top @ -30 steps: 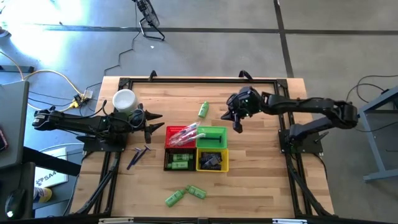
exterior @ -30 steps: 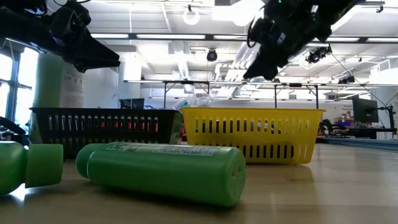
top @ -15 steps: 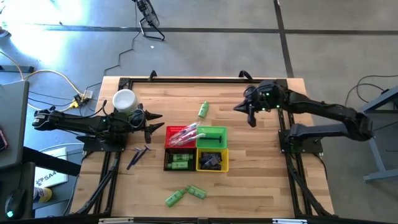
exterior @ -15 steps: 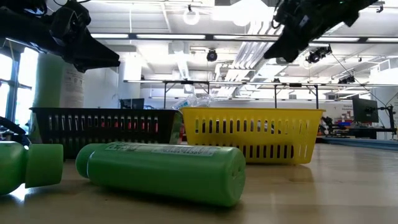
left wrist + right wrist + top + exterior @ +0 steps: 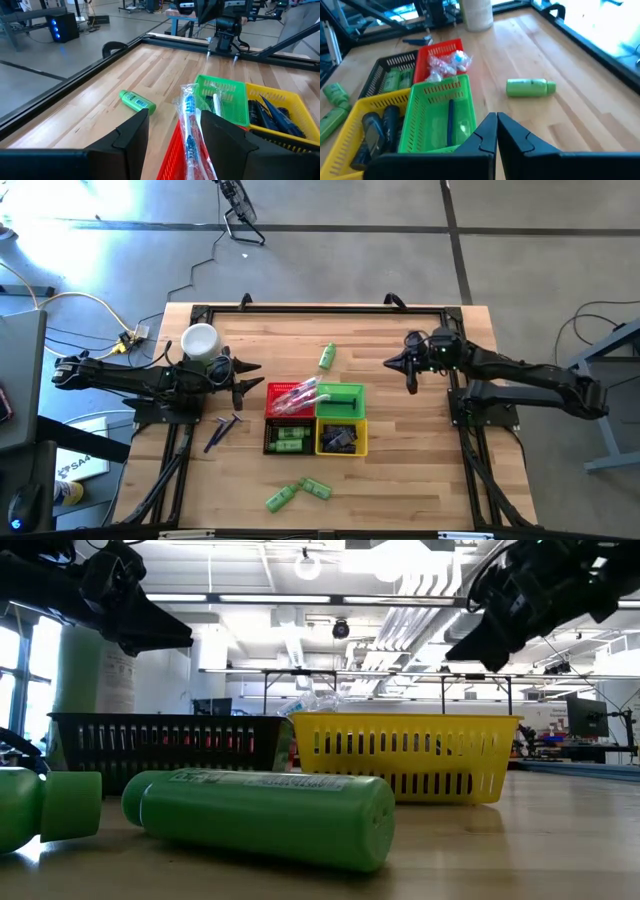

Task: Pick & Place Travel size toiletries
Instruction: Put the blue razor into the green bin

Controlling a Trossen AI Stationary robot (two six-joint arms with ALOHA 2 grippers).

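Note:
The travel size toiletries are spread about. One green bottle (image 5: 326, 357) lies on its side on the wood beyond the baskets, and two more (image 5: 298, 493) lie near the front edge. Dark blue sticks (image 5: 222, 430) lie left of the baskets. Wrapped toothbrushes (image 5: 189, 125) stick out of the red basket (image 5: 290, 398). My left gripper (image 5: 258, 376) hangs open just left of the red basket, holding nothing. My right gripper (image 5: 398, 366) hovers shut and empty to the right of the green basket (image 5: 340, 400), above bare wood.
A black basket (image 5: 290, 438) with green bottles and a yellow basket (image 5: 341, 438) with dark tubes stand in front of the red and green ones. A white cup (image 5: 200, 340) stands at the far left. A dark frame rail (image 5: 320, 308) runs along the far edge.
My right gripper has drawn back toward the table's right edge, away from the baskets and the lone green bottle, staying shut and empty. No object has moved.

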